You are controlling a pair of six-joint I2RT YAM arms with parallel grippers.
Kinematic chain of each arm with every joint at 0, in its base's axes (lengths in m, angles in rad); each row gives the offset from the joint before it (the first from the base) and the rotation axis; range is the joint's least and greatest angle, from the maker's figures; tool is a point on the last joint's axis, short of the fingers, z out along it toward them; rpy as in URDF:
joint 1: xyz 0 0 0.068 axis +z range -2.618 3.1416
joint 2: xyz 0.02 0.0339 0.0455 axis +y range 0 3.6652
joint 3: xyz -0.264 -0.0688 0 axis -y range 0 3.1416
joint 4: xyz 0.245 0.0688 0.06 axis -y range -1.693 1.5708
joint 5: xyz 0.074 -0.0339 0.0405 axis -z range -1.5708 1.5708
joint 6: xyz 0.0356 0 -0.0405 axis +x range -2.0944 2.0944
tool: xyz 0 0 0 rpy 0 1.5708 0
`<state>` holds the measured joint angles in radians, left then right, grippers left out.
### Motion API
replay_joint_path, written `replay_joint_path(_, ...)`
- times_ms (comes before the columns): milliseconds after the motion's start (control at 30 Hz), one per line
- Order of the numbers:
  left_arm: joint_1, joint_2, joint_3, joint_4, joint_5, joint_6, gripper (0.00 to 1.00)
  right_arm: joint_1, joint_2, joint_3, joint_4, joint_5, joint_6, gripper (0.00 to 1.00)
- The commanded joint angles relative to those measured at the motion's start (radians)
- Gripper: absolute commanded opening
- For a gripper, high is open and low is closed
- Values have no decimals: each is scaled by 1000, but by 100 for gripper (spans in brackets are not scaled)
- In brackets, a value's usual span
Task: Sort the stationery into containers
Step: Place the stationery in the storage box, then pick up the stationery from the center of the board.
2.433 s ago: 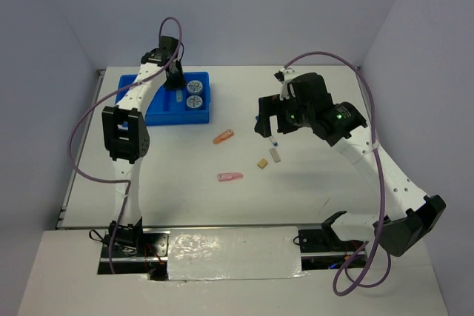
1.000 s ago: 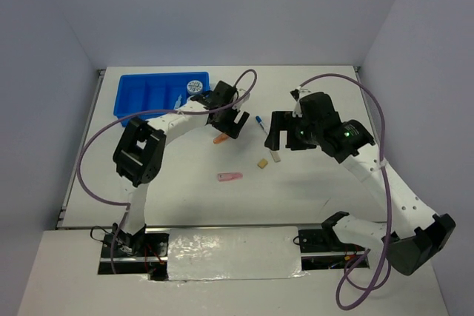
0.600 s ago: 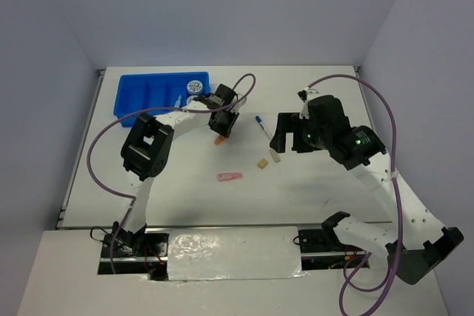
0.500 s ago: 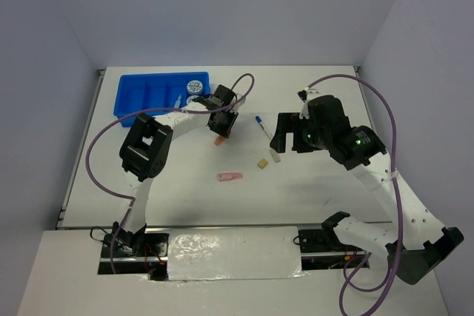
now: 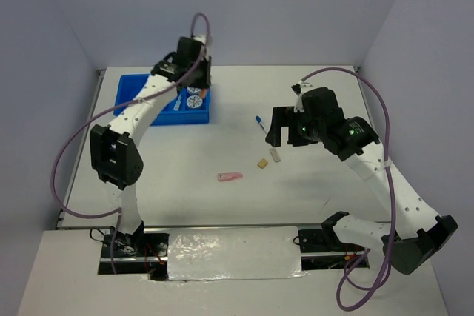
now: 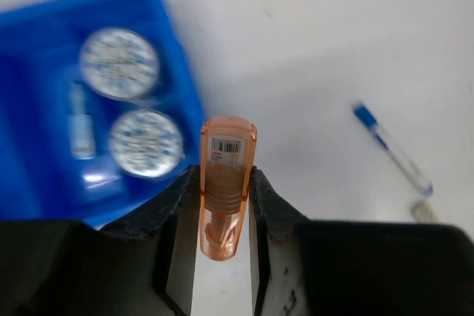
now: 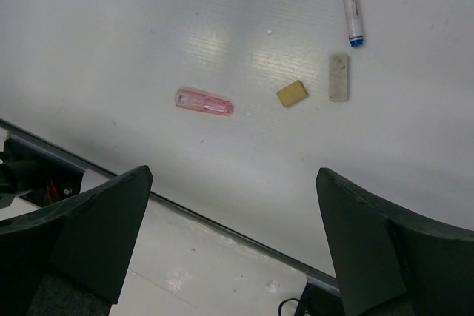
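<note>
Left gripper (image 6: 224, 205) pinches the orange clip (image 6: 226, 160), its long axis along the fingers, over the blue tray's (image 6: 37, 183) right edge, free compartments further left (right gripper (image 7: 233, 183) gapes empty above the tan block (image 7: 292, 93)).

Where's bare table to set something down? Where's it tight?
Bare: the wide patch between blue tray and pink clip; the far strip beyond the pen. Crowded: pen, whitish block and tan block bunch by the right gripper.

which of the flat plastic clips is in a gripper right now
The translucent orange flat clip, pinched in the left gripper near the bright blue plastic tray. The pink flat clip lies loose on the white table.
</note>
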<state>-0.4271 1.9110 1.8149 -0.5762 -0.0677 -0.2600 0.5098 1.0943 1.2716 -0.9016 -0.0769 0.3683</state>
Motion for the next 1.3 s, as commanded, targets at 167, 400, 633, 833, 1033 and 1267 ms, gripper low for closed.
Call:
replay_joint_path(167, 243, 307, 503, -255, -97, -107, 15, -5, 55, -18, 82, -40, -20, 100)
replay_joint_path(400, 318, 393, 523, -214, -29, -128, 27, -5, 84, -38, 89, -67, -28, 100)
replay_joint_path(633, 326, 388, 478, -191, 2, -105, 77, -4, 136, -28, 90, -113, -32, 100)
replay_joint_path(833, 315, 310, 429, -217, 20, -96, 99, -2, 188, -14, 81, -117, -10, 100)
replay_joint_path(1033, 89, 10, 97, -115, 152, 126, 99, -33, 142, 40, 12, 110, 127, 100)
replay_joint_path(1267, -286, -253, -465, 81, 270, 249, 99, -85, 33, 101, -23, 105, 138, 100)
